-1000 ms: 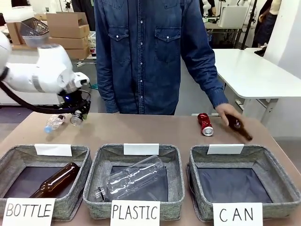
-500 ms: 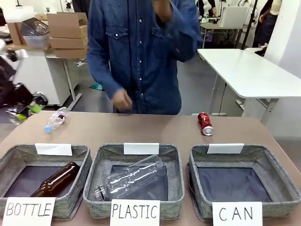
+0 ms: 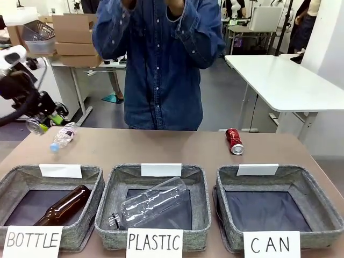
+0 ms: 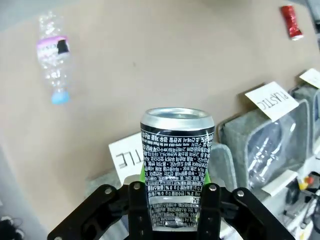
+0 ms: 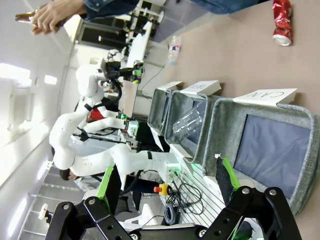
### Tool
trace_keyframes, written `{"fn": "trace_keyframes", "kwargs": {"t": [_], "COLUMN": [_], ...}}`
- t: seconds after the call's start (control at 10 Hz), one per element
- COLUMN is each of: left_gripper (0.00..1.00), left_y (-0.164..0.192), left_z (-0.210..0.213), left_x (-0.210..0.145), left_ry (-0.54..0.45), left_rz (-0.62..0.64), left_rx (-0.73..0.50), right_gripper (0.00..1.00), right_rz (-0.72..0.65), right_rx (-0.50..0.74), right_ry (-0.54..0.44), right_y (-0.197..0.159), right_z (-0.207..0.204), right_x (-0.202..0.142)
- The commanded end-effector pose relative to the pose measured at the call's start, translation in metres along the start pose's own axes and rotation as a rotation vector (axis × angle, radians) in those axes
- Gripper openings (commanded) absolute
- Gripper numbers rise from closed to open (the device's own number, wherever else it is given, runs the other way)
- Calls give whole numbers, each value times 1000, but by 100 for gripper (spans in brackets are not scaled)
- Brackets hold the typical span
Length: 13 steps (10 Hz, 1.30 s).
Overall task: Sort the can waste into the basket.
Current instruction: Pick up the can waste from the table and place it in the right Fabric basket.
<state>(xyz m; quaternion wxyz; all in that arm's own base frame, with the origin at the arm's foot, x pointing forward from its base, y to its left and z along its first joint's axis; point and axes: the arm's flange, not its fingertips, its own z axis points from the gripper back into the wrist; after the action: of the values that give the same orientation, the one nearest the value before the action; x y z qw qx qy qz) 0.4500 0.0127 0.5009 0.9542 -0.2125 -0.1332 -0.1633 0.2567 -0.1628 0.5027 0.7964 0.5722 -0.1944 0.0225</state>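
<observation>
My left gripper (image 3: 40,122) hangs above the table's far left corner, shut on the black can (image 3: 36,126). In the left wrist view the black can (image 4: 177,160), printed with white text and silver-topped, stands between the fingers (image 4: 136,200). The red can (image 3: 234,141) lies on its side on the table behind the basket (image 3: 328,215) with the "CAN" card (image 3: 271,244); the basket holds nothing. The right wrist view looks down past my open right gripper (image 5: 167,182) at this basket (image 5: 225,130) and the red can (image 5: 281,22).
A clear plastic bottle (image 3: 63,135) lies on the table just right of my left gripper. The "BOTTLE" basket (image 3: 91,177) holds a brown bottle (image 3: 64,206); the "PLASTIC" basket (image 3: 201,183) holds a clear bottle (image 3: 150,201). The person (image 3: 161,64) stands at the far edge, hands raised.
My left arm has drawn back to the left and lifted the black can off the table. The person took a brown bottle from beside the red can and raised both hands.
</observation>
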Motion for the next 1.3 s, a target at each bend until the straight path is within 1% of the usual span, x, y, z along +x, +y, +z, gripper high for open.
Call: {"fn": "trace_keyframes", "kwargs": {"t": [0.0,0.1,0.2,0.3,0.4,0.5,0.6,0.7,0.8,0.9,1.0,1.2], "left_gripper": [39,39,39,39,39,39,39,39,39,39,39,39], "left_y": [41,86,125,168,187,216,241,260,266,268,263,263], "left_z": [61,113,151,188,204,228,241,240,232,226,230,230], "left_x": [8,3,-11,-41,-58,-88,-113,-133,-141,-142,-156,-156], "left_ry": [20,-13,22,-18,-54,-130,-181,-223,-207,-191,-208,-208], "left_rz": [22,98,125,206,254,317,348,361,323,334,389,389], "left_rx": [-116,-191,-331,-395,-412,-450,-519,-592,-640,-647,-578,-578], "right_gripper": [100,100,100,100,100,100,100,100,100,100,100,100], "right_rz": [29,29,29,29,29,29,29,29,29,29,29,29], "right_rx": [24,24,24,24,24,24,24,24,24,24,24,24], "right_ry": [-14,-14,-14,-14,-14,-14,-14,-14,-14,-14,-14,-14], "right_y": [1,1,1,1,1,1,1,1,1,1,1,1], "right_z": [1,1,1,1,1,1,1,1,1,1,1,1], "right_x": [2,2,2,2,2,2,2,2,2,2,2,2]}}
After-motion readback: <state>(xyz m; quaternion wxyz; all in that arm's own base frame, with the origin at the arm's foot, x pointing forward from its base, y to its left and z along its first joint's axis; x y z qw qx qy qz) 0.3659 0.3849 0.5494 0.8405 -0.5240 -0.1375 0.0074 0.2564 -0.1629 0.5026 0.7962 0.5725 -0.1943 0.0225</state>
